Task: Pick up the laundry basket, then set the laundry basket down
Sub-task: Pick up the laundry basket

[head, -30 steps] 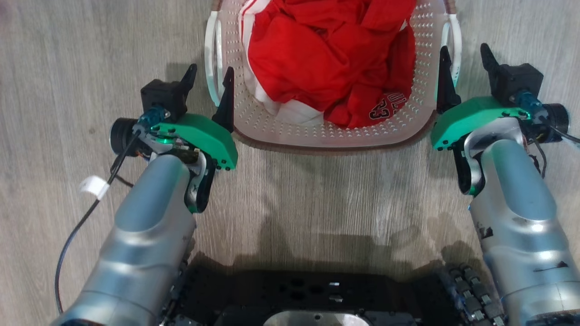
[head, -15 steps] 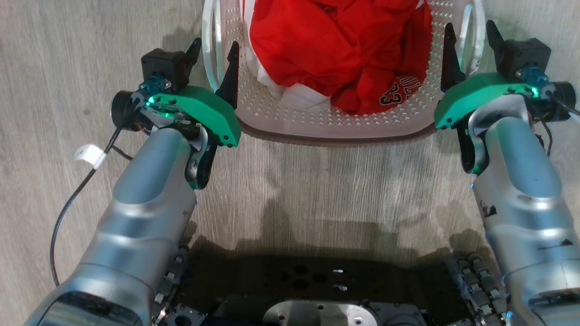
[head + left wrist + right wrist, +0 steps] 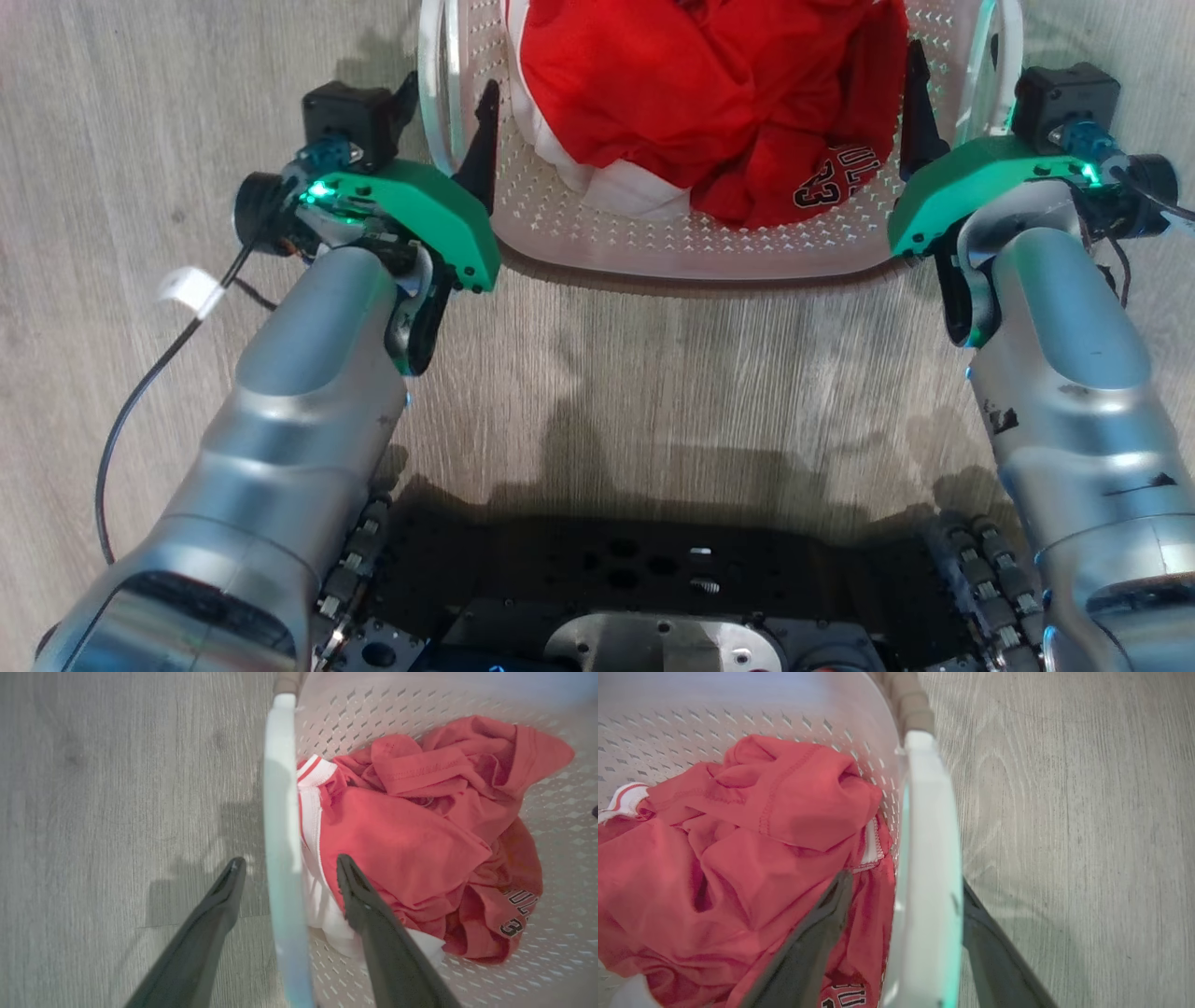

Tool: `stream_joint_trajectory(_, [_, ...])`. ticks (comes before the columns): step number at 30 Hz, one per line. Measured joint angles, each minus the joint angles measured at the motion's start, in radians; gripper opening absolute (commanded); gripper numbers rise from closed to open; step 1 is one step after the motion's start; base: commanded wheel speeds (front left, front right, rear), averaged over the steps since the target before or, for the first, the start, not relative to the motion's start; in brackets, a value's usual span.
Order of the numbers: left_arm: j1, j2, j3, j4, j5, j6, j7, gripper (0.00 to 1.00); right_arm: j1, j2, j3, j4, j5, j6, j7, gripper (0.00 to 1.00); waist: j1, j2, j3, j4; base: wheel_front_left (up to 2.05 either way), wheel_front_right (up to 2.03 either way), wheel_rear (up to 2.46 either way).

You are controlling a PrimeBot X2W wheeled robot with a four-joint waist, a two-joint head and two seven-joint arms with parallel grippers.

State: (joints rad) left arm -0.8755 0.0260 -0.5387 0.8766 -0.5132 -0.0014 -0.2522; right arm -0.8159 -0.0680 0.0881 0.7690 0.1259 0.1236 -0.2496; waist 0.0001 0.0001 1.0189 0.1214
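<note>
Laundry basket (image 3: 672, 250): white perforated plastic with a brown rim. It stands on the wood-look floor (image 3: 653, 392), just ahead of the robot's base (image 3: 653, 607) and between both grippers.
Contents: red clothes (image 3: 709, 93) with white trim, heaped inside.
Left handle (image 3: 282, 858): white loop, running between the left gripper's fingers.
Right handle (image 3: 931, 882): white loop, likewise straddled.
Left gripper (image 3: 448, 86): jaws wide apart, one finger outside the handle and one inside the basket; clamped on nothing.
Right gripper (image 3: 957, 65): jaws wide apart astride its handle; clamped on nothing.
Stage, judged: the pick-up is not yet made; closing on both handles comes next.
Risk one: the inner fingers hang over the cloth, so closing could pinch fabric against a handle and weaken the hold.
Risk two: an uneven closing or lift would tilt the basket, and the smooth handles may slide along the narrow fingers.
Wrist views add: how each handle sits between its fingers; the right outer finger is half hidden behind its handle.
Head view adds: both arms at once, set about evenly on either side of the basket.
</note>
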Motion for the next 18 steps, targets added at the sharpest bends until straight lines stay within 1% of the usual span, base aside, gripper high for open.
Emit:
stream_joint_trajectory(3, [-0.010, 0.000, -0.019, 0.015, -0.019, -0.008, 0.000, 1.00, 0.000, 0.000, 0.000, 0.009, 0.000, 0.000, 0.000, 1.00, 0.0000, 0.0000, 0.001, 0.000, 0.00, 0.00, 0.00])
stream_joint_trajectory(4, [-0.012, 0.000, -0.027, 0.017, -0.026, -0.008, 0.000, 1.00, 0.000, 0.000, 0.000, 0.011, 0.000, 0.000, 0.000, 0.95, 0.0000, -0.0001, 0.001, 0.000, 0.00, 0.00, 0.00])
stream_joint_trajectory(5, [-0.012, 0.000, -0.033, 0.019, -0.033, -0.008, 0.000, 0.94, 0.000, 0.000, 0.000, 0.013, 0.000, 0.000, 0.000, 0.85, 0.0000, -0.0001, 0.001, 0.000, 0.00, 0.00, 0.00])
stream_joint_trajectory(6, [-0.013, 0.000, -0.038, 0.019, -0.039, -0.007, 0.000, 0.85, 0.000, 0.000, 0.001, 0.015, 0.000, 0.000, 0.000, 0.77, 0.0000, -0.0001, 0.001, 0.000, 0.00, 0.00, 0.00])
stream_joint_trajectory(7, [-0.013, 0.000, -0.042, 0.020, -0.046, -0.007, 0.000, 0.75, -0.001, 0.000, 0.002, 0.016, 0.000, 0.000, 0.000, 0.65, 0.0000, -0.0001, 0.001, -0.001, 0.00, 0.00, 0.00])
stream_joint_trajectory(8, [-0.014, 0.000, -0.048, 0.023, -0.053, -0.007, 0.000, 0.49, -0.002, 0.000, 0.003, 0.017, 0.000, 0.000, 0.000, 0.51, 0.0000, -0.0001, 0.001, -0.001, 0.00, 0.00, 0.00])
stream_joint_trajectory(9, [-0.015, 0.000, -0.055, 0.029, -0.058, -0.007, 0.000, 0.38, -0.004, 0.000, 0.003, 0.019, 0.000, 0.000, 0.000, 0.46, 0.0000, -0.0001, 0.001, -0.002, 0.00, 0.00, 0.00])
stream_joint_trajectory(11, [-0.019, 0.000, -0.064, 0.041, -0.068, -0.007, 0.000, 0.00, -0.007, 0.000, 0.004, 0.024, 0.000, 0.000, 0.000, 0.34, 0.0000, -0.0001, 0.000, -0.003, 0.00, 0.00, 0.00])
stream_joint_trajectory(13, [-0.026, 0.000, -0.069, 0.046, -0.079, -0.006, 0.000, 0.00, -0.013, 0.000, 0.004, 0.034, 0.002, 0.000, 0.000, 0.21, 0.0000, -0.0001, -0.003, -0.003, 0.00, 0.00, 0.00])
stream_joint_trajectory(14, [-0.026, 0.000, -0.071, 0.047, -0.081, -0.006, 0.000, 0.00, -0.018, 0.000, 0.004, 0.040, 0.008, 0.000, 0.000, 0.05, 0.0000, -0.0001, -0.005, -0.002, 0.00, 0.00, 0.00])
stream_joint_trajectory(15, [-0.025, 0.000, -0.075, 0.049, -0.084, -0.006, 0.000, 0.00, -0.022, 0.000, 0.004, 0.044, 0.009, 0.000, 0.000, 0.00, 0.0000, -0.0001, -0.007, -0.002, 0.00, 0.00, 0.00])
stream_joint_trajectory(18, [-0.021, -0.001, -0.089, 0.054, -0.092, 0.002, 0.003, 0.00, -0.029, 0.001, 0.003, 0.053, 0.019, 0.000, -0.007, 0.00, 0.0000, -0.0001, -0.017, 0.000, 0.00, 0.00, 0.00])
